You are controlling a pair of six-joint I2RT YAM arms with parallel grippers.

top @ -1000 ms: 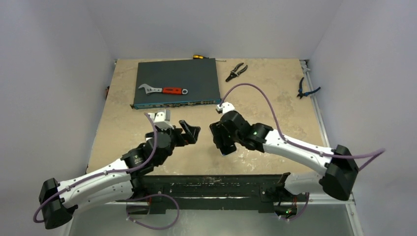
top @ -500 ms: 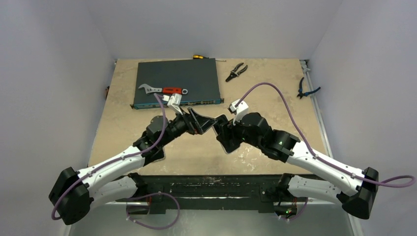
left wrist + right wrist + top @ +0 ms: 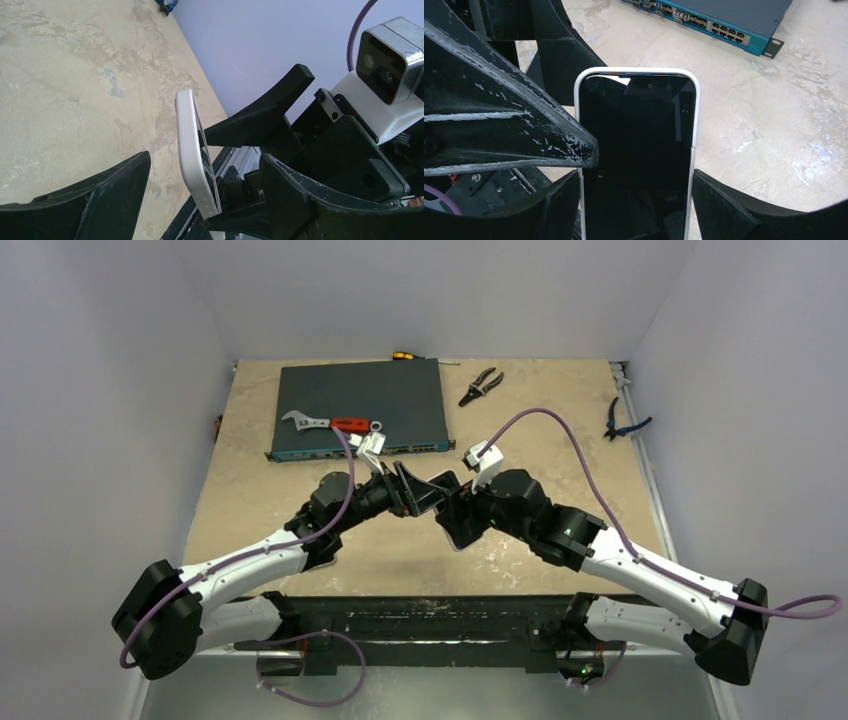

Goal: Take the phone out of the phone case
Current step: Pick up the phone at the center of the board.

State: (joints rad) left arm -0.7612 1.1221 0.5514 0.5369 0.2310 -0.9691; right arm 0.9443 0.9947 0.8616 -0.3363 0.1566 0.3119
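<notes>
Left wrist: phone case between left jaws; right jaws gripping.

- The phone case is coloured plain white.
- The phone is fronted in glossy black.
- The surface is mottled beige with paler patches.
- The network switch is coloured dark grey on top and teal in front.
- The wrench is handled in red and headed in silver.
- The left hand and right hand are finished black.
</notes>
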